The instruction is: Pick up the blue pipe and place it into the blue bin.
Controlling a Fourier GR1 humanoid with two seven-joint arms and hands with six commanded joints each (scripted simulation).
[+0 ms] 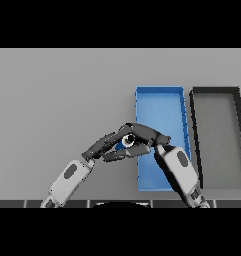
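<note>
Blue pipe (126, 142) shows only as a small blue end with a pale ring, held just at the left edge of the blue bin (162, 112). The right hand (142, 134) has its fingers (134, 150) curled around it — the arm crosses over the bin. The left hand (103, 145) touches the pipe from the left with straight fingers. A dark bin (219, 140) stands just right of the blue bin on the grey counter (57, 100).

We see a grey table (57, 100) carrying two shallow bins side by side, long sides almost touching. The blue bin (159, 102) sits right of centre, at about three o'clock; the black bin (219, 137) lies further right.
</note>
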